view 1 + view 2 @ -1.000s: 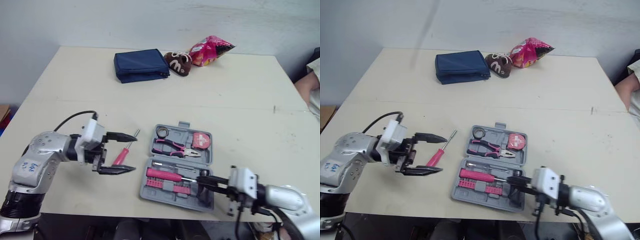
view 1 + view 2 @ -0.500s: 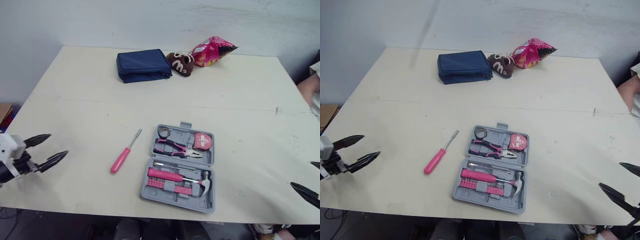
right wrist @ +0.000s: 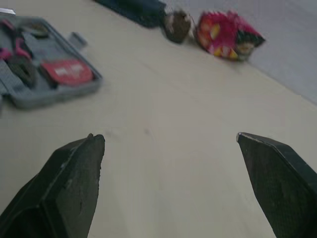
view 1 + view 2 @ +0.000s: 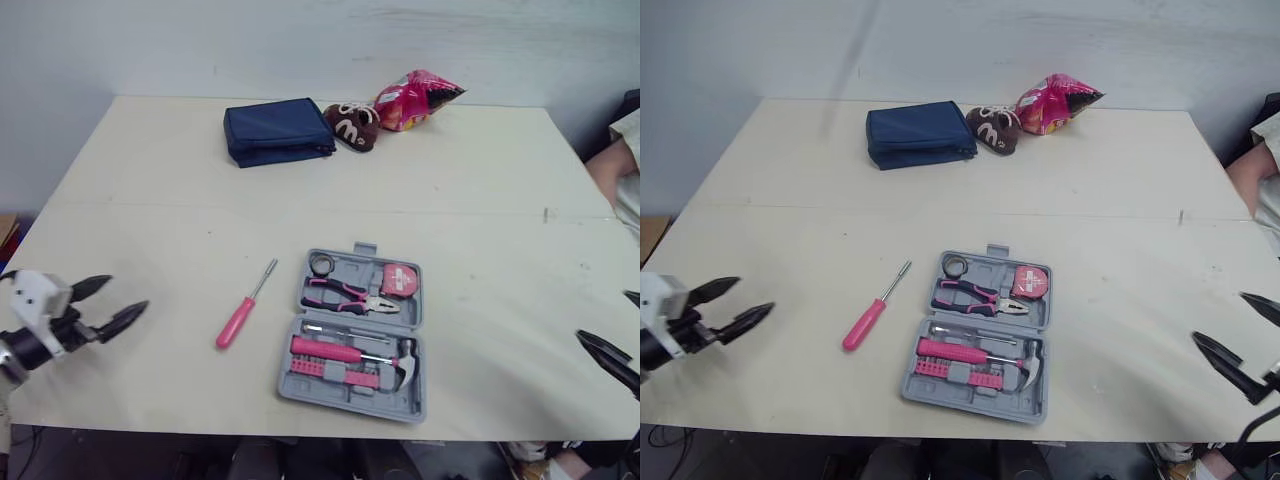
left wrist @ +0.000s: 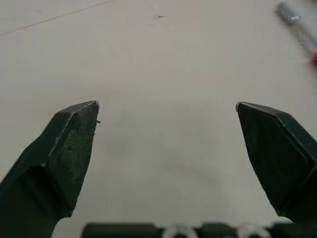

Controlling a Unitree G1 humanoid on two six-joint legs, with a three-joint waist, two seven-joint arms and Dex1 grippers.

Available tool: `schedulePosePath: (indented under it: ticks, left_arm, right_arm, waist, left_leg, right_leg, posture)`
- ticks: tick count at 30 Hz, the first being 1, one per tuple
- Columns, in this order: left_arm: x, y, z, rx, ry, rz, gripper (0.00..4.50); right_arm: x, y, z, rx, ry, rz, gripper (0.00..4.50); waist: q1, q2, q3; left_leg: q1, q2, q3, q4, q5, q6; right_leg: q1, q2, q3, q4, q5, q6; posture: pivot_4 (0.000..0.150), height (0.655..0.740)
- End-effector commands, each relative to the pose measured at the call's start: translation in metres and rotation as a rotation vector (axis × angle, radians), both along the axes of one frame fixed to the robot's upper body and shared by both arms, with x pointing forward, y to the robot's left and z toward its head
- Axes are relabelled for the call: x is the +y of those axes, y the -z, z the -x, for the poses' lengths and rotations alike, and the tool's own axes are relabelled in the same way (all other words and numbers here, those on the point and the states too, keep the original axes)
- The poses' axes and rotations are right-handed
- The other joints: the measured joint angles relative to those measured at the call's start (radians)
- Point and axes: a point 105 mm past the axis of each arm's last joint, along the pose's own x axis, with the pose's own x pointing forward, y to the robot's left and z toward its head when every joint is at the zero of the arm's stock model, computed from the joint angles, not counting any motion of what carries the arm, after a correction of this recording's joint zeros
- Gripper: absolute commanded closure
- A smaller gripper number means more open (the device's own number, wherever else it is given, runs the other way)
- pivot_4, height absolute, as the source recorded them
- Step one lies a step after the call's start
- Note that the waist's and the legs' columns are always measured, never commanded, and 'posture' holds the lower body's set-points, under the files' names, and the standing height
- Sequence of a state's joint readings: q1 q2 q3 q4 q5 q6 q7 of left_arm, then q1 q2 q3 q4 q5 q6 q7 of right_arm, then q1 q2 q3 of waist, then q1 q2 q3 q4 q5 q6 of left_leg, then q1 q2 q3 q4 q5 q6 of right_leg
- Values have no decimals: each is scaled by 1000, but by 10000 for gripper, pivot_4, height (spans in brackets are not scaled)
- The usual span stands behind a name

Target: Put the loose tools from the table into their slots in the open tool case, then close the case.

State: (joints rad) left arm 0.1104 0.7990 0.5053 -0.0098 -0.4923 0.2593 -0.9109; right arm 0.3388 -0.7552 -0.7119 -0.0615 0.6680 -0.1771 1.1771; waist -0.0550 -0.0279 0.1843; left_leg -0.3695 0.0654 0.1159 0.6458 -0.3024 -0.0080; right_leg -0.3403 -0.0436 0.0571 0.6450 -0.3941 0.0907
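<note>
Left gripper (image 4: 128,293) hovers over the near-left corner of the table (image 4: 480,200), fingers spread wide, nothing between them; the left wrist view shows bare tabletop between the two pads. Right gripper (image 4: 1219,316) sits at the near-right corner, close to the right edge, also wide open and empty; its wrist view looks across the table toward the far edge. The tool case (image 4: 350,398) lies open and flat near the middle of the near edge, both halves face up. Near half: a pink-handled hammer (image 4: 325,349), its head at the right end, and a row of pink bits (image 4: 335,373) along the near side. Far half: pliers (image 4: 345,295), a tape measure (image 4: 397,280) on the right, a small black roll (image 4: 320,264) on the left. The loose screwdriver (image 4: 247,303) lies on bare table just left of the case, not touching it, with its pink handle toward the near edge and its metal tip angled toward the case's far-left corner. Well apart from both grippers. Along the far edge: a navy pouch (image 4: 278,130), a small brown plush item (image 4: 350,125) touching it, then a pink snack bag (image 4: 415,100). A person's sleeve (image 4: 625,170) shows past the right edge.
</note>
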Motion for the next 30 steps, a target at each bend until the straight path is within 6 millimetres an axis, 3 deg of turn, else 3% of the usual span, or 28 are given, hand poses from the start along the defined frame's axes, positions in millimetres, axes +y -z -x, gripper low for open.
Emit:
schedulePosePath:
  ticks: [1, 5, 12, 18, 23, 27, 30]
  left_arm:
    - [-30, -17, 2, -3, 77, 28, 0]
    - [-61, -29, -3, 64, 87, 69, 0]
    - [-98, -2, 7, 295, 60, -20, 0]
    - [-109, 26, 8, 367, -39, -137, 0]
    - [-112, 37, 6, 370, -82, -157, 0]
    - [-121, 46, 3, 381, -90, -113, 12534]
    - [-130, 48, 4, 390, -33, -96, 26466]
  right_arm:
    - [29, -15, -2, -56, -122, -53, 338]
    - [72, -16, -1, -74, -297, -119, 338]
    - [107, -8, 4, -57, -477, -133, 338]
    - [111, -3, 1, -57, -496, -142, 338]
    - [116, -5, 2, -61, -525, -155, 338]
    - [121, -4, 5, -58, -550, -156, 0]
    - [122, -2, 8, -50, -554, -148, 0]
  waist:
    - [0, 0, 0]
    - [2, 0, 0]
    - [2, 0, 0]
    - [2, 0, 0]
    - [5, 0, 0]
    - [12, 2, -1]
    - [26, 2, -1]
  left_leg:
    - [0, 0, 0, 0, 0, 0]
    - [0, 0, -1, 0, 0, 0]
    - [0, -1, -1, 1, 3, -3]
    - [0, -1, -1, 1, 3, -4]
    - [0, -1, -1, 2, 4, -5]
    - [2, -1, -1, 2, 4, -5]
    - [2, -1, -1, 2, 4, -5]
  right_leg:
    - [0, 0, 0, 0, 0, 0]
    - [0, 1, 0, 0, 0, 0]
    - [1, 1, 0, -1, 1, 1]
    - [1, 2, 1, -1, 1, 1]
    - [2, 2, 1, -1, 1, 1]
    - [3, 2, 1, -1, 1, 1]
    - [3, 1, 1, -1, 1, 1]
  posture:
    - [1500, 7400]
    - [1500, 7400]
    - [1500, 7400]
    - [1500, 7400]
    - [1500, 7400]
    - [1500, 7400]
    - [1500, 7400]
